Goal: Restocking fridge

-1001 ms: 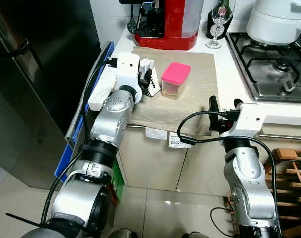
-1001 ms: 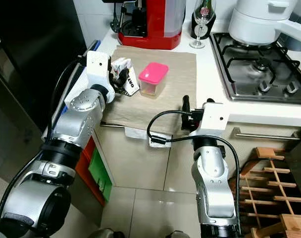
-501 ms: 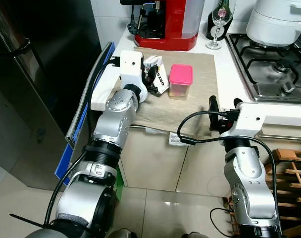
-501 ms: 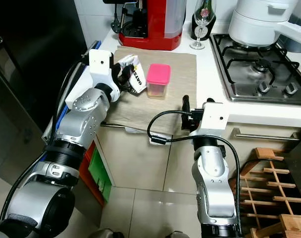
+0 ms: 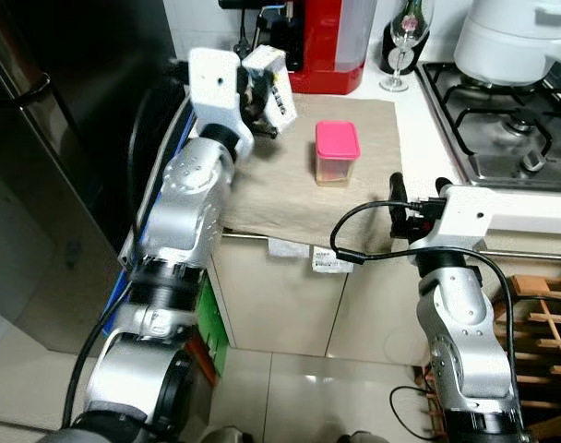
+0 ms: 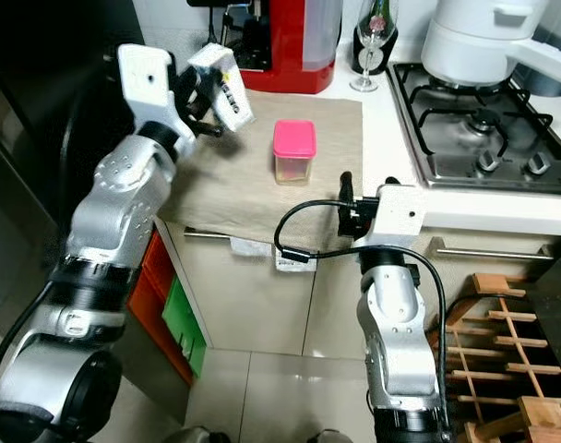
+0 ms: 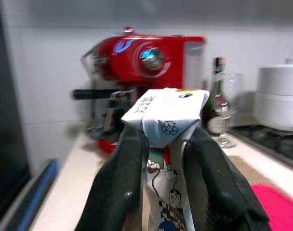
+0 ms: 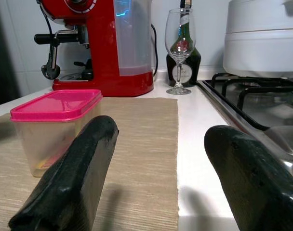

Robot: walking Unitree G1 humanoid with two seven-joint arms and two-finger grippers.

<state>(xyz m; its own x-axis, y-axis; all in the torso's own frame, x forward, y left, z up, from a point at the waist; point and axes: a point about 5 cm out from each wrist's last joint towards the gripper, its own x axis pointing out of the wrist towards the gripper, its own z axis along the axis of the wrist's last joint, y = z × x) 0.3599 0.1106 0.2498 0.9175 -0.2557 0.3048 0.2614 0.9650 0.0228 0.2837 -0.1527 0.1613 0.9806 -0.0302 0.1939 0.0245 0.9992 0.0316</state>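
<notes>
My left gripper [image 5: 260,90] is shut on a small white printed carton [image 5: 270,89] and holds it in the air above the far left part of the beige mat [image 5: 290,198]. The left wrist view has the carton [image 7: 166,149] pinched between both black fingers [image 7: 118,192]. A clear container with a pink lid [image 5: 337,152] stands on the middle of the mat. My right gripper [image 5: 416,205] hovers open at the counter's front edge, pointing toward the back of the counter.
A red coffee machine [image 5: 319,46], a wine glass [image 5: 403,41] and a dark bottle stand at the back of the counter. A gas hob [image 5: 507,120] with a white pot [image 5: 511,37] lies right. The black fridge [image 5: 68,120] rises at left. A wooden rack [image 5: 543,314] sits low right.
My left arm has lifted the carton off the mat, up and toward the fridge side. The pink-lidded container has turned and shifted slightly to the right; my right gripper has nearly stayed put.
</notes>
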